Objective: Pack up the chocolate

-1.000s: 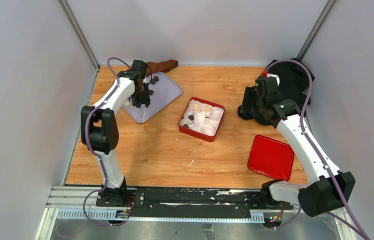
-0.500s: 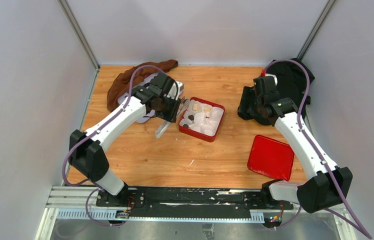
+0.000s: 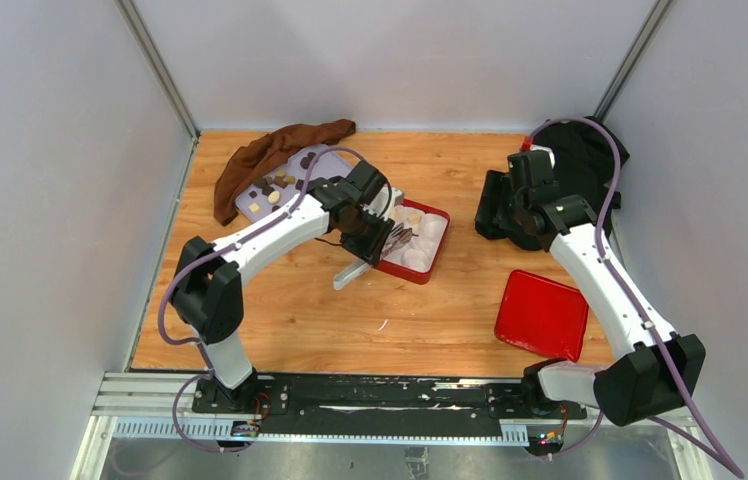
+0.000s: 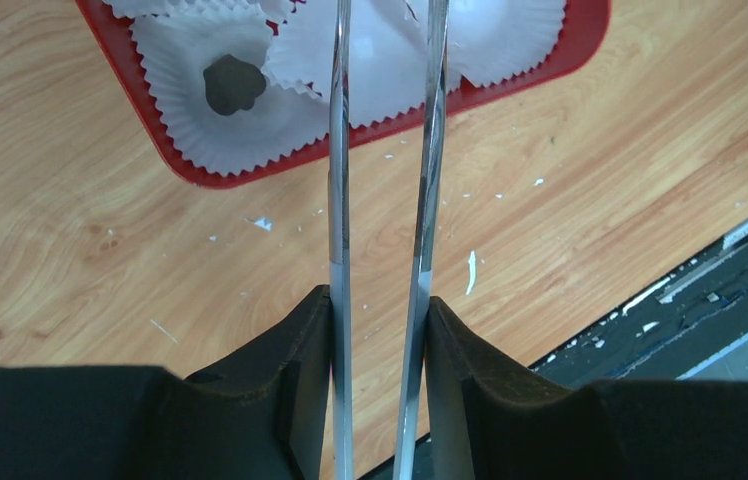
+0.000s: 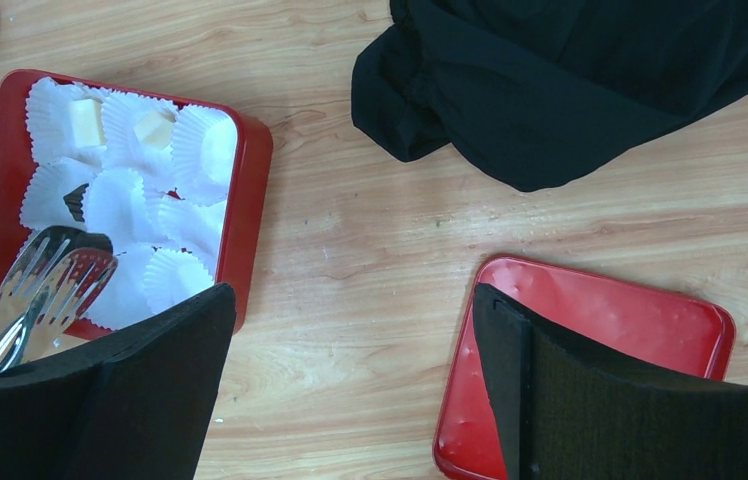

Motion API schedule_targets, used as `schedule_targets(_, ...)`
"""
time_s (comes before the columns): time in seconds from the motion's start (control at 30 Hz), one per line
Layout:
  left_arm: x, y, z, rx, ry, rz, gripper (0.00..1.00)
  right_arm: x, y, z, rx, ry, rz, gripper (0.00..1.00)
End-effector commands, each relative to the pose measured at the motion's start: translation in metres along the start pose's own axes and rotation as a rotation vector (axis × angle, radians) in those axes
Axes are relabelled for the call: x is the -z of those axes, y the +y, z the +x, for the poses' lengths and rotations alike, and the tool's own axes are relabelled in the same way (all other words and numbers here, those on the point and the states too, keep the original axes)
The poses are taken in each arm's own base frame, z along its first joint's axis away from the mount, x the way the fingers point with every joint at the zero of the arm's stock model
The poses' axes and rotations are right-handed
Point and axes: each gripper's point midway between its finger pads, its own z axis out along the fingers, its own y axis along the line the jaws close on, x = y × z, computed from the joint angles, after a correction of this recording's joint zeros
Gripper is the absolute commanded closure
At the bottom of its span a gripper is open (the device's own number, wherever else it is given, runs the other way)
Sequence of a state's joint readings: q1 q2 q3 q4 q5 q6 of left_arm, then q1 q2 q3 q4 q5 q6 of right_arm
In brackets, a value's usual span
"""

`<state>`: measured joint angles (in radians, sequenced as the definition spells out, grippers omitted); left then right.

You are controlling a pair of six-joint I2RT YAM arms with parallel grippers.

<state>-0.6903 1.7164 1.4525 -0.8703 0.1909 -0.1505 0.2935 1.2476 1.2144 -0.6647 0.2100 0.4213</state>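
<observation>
Clenching tongs over red box, left tool; right tool released near black cloth.

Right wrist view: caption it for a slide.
Metal tongs over a red square box of white fluted paper cups, two holding cream square chocolates; black cloth and flat red lid beside.

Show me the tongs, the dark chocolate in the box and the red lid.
tongs (image 5: pixel 45 280): right wrist view, on the toothed tips.
dark chocolate (image 4: pixel 233 83): left wrist view, centre of the piece.
red lid (image 3: pixel 542 315): top external view, middle of its face.
</observation>
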Motion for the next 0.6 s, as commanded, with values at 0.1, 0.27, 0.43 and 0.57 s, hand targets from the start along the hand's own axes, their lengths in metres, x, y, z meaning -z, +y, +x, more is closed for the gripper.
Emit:
schedule_targets(0.1, -0.011, 0.004, -0.025, 0.010, -0.025, -0.042, 1.00, 0.009, -0.009, -0.003, -0.006, -0.027, 0.025, 0.08)
schedule_targets(0.27, -0.019, 0.006, -0.027, 0.018, -0.010, -0.048, 1.00, 0.011, -0.011, -0.004, -0.002, -0.031, 0.032, 0.08)
schedule_targets(0.43, -0.024, 0.011, -0.023, 0.022, 0.006, -0.069, 0.95, 0.010, -0.012, -0.004, 0.005, -0.030, 0.037, 0.08)
schedule_targets(0.57, -0.028, 0.013, -0.023, 0.027, 0.014, -0.079, 0.84, 0.010, -0.011, -0.005, 0.006, -0.029, 0.035, 0.08)
